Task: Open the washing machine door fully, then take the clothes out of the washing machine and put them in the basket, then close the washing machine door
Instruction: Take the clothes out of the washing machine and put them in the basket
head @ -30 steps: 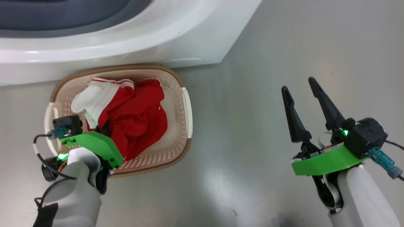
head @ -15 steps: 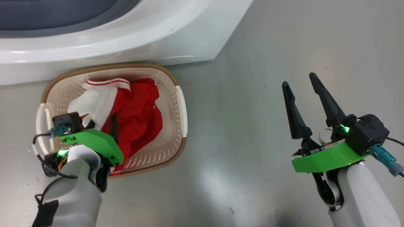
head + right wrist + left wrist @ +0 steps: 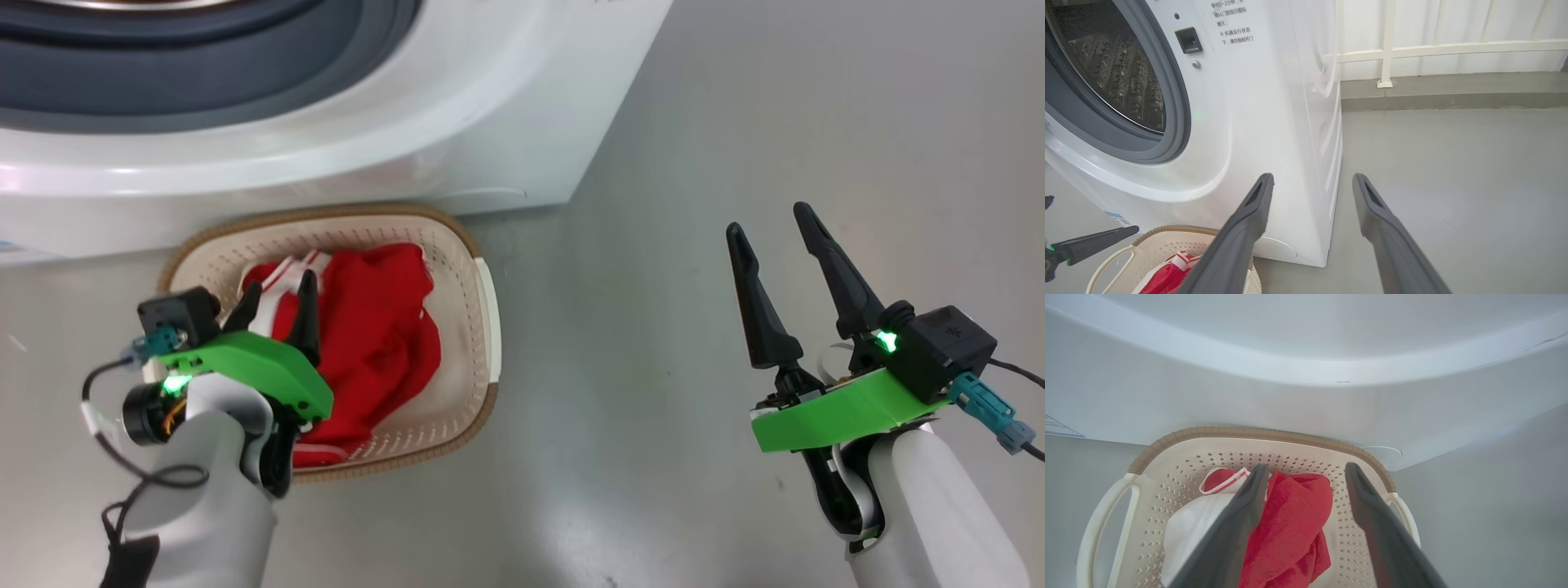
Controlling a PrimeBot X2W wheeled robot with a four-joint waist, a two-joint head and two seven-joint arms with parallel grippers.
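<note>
left gripper: fingers spread wide, empty, above clothes | clothes: heaped in basket | basket: on grey floor, just beside washing machine front | right gripper: spread wide, empty, over floor, well apart from basket

On the white front of the washing machine I read a printed Chinese notice. Its lower lines say "机器运行状态" and "下,请勿强制开门". The small blue label low on that front is too small for me to read.

Grey floor, white railing
</note>
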